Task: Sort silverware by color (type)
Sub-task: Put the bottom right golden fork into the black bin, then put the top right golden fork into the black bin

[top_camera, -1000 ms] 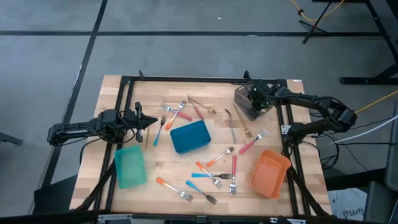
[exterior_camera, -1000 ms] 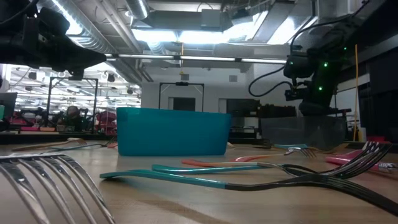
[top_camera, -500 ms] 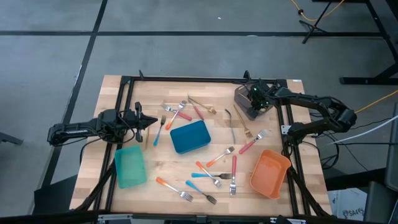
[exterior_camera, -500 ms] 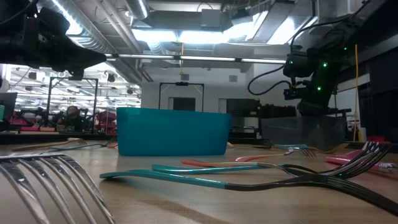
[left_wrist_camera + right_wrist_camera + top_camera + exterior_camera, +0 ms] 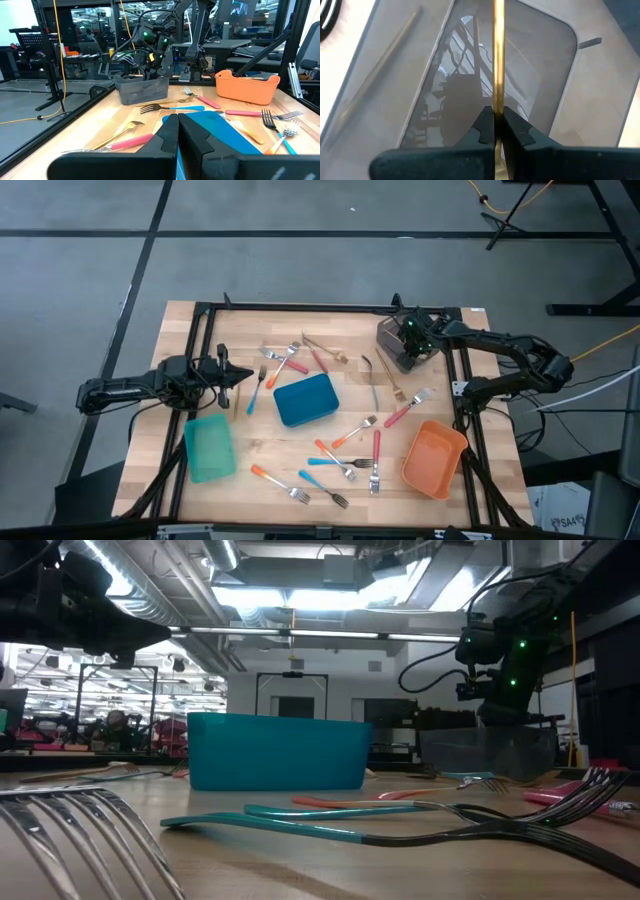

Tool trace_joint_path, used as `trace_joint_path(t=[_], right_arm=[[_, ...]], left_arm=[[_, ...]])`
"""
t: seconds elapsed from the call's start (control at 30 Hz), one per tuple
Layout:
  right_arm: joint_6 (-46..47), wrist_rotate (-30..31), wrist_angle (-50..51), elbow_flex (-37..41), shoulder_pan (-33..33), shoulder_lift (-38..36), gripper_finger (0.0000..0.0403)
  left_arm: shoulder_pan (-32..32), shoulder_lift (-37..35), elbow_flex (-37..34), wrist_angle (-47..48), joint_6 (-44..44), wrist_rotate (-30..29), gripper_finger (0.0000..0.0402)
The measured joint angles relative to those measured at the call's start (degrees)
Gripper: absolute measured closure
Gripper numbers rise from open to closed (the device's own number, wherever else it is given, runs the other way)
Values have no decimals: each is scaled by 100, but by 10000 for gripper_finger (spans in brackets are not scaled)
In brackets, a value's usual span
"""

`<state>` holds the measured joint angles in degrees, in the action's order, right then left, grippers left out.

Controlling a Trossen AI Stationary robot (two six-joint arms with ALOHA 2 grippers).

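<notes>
Right wrist view: right hand (image 5: 495, 131) clamped on 1 gold utensil (image 5: 498, 55) above grey bin (image 5: 555, 105); left hand (image 5: 178, 131) together, empty.

Blue bin (image 5: 306, 400) blocks table centre; bare wood between teal bin (image 5: 209, 448) and forks (image 5: 300, 492).

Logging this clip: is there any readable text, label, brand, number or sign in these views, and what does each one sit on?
Only partly readable lettering, on a box beside the table in the high view.
Grey bin, blue bin, teal bin, orange bin: no labels or marks visible.
Silverware, including the gold utensil in the right gripper: no brand stamps legible.
Monitor in the room behind: shows an image, too small to read.
</notes>
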<state>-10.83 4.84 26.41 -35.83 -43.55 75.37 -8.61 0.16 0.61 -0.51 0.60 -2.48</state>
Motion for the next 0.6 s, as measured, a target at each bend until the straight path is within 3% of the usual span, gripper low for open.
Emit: trace_joint_path(t=[0.37,0.6], right_arm=[[0,7,1,0,0,2,300],[0,7,2,0,0,2,276]], left_arm=[[-2,0,0,0,0,-2,399],[-2,0,0,0,0,-2,399]])
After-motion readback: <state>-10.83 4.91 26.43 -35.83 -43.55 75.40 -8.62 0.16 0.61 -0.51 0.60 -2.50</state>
